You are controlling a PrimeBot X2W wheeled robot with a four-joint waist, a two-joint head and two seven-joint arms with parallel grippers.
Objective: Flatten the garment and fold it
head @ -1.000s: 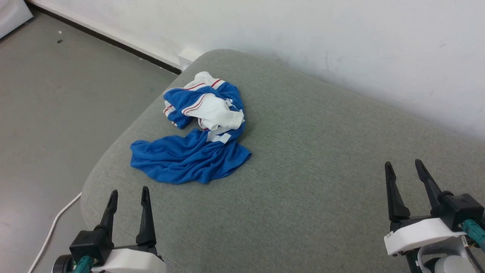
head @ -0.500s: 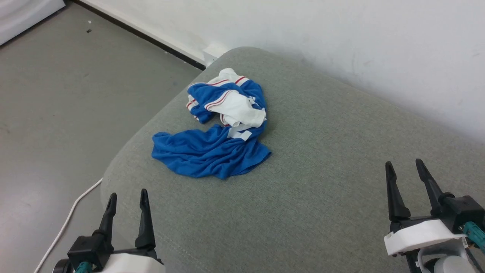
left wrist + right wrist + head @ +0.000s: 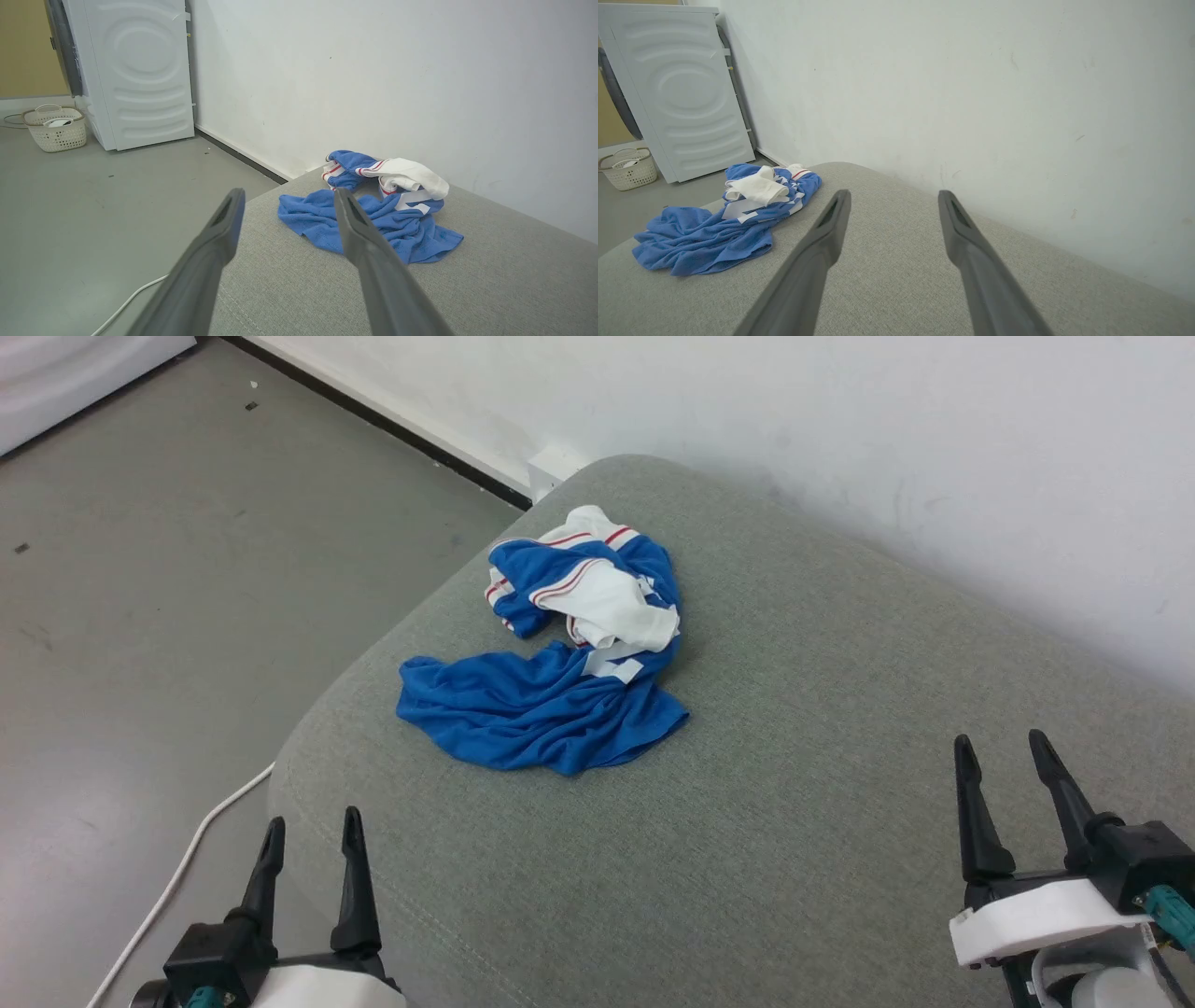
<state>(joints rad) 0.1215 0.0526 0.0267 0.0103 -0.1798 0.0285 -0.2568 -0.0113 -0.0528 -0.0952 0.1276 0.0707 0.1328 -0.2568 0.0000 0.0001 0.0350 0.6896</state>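
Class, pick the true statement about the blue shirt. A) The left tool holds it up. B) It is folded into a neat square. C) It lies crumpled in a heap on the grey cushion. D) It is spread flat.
C: the shirt lies bunched and wrinkled on the cushion, apart from the open left tool and right tool.

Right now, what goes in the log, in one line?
shirt: crumpled on cushion | left gripper: open, empty | right gripper: open, empty
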